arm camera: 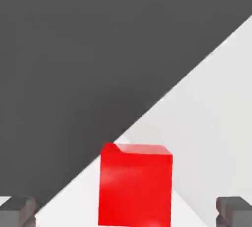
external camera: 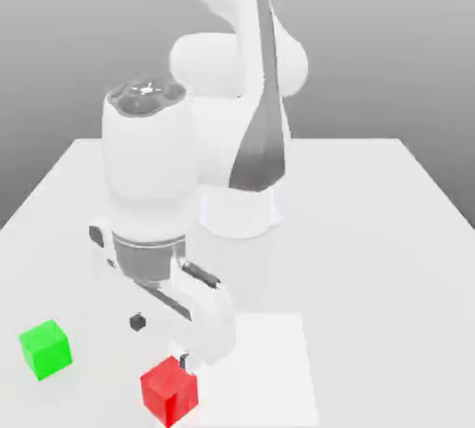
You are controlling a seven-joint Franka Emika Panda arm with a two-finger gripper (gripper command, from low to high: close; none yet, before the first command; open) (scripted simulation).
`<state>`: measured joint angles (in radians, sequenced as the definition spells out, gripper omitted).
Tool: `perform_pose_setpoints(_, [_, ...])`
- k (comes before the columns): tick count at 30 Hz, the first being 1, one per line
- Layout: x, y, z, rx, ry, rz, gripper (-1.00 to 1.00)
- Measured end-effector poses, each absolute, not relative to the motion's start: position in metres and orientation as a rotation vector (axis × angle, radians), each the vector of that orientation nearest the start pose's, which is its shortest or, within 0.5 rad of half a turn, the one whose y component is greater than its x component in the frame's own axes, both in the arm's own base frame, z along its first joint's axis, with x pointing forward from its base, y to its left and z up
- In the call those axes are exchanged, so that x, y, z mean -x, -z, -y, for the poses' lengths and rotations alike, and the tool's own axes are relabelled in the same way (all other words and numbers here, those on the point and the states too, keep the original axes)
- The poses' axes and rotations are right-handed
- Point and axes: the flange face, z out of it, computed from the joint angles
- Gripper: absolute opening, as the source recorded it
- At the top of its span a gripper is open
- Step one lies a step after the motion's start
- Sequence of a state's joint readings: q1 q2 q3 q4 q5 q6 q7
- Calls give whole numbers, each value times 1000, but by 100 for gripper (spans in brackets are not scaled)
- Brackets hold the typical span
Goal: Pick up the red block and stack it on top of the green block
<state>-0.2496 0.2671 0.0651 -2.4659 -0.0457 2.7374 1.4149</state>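
With its fingertips spread, the tool hovers by the red block, which sits on the counter well apart from the green block, its lower edge cut off in the hand view.

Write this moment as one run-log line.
pincer: open | red block: ungripped, near pincer | green block: apart, exterior view's left | stack: not yet made

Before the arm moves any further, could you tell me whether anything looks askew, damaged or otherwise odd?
Nothing looks damaged. The green block and the red block both sit on the table in the exterior view, looking intact. The jaws stand open on either side of the red block in the hand view.
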Motion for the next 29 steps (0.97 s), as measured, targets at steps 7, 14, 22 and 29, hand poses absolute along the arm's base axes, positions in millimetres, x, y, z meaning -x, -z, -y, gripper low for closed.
perform_pose_setpoints(7, [-471, -152, 85, 2229, 3, -2212, -100])
perform_pose_setpoints(14, [-471, -193, 85, 2228, 2, -2213, -100])
perform_pose_setpoints(22, [-398, -233, 256, 1589, 2, -2711, -100])
perform_pose_setpoints(29, [-388, -189, 272, 1516, 2, -2750, 100])
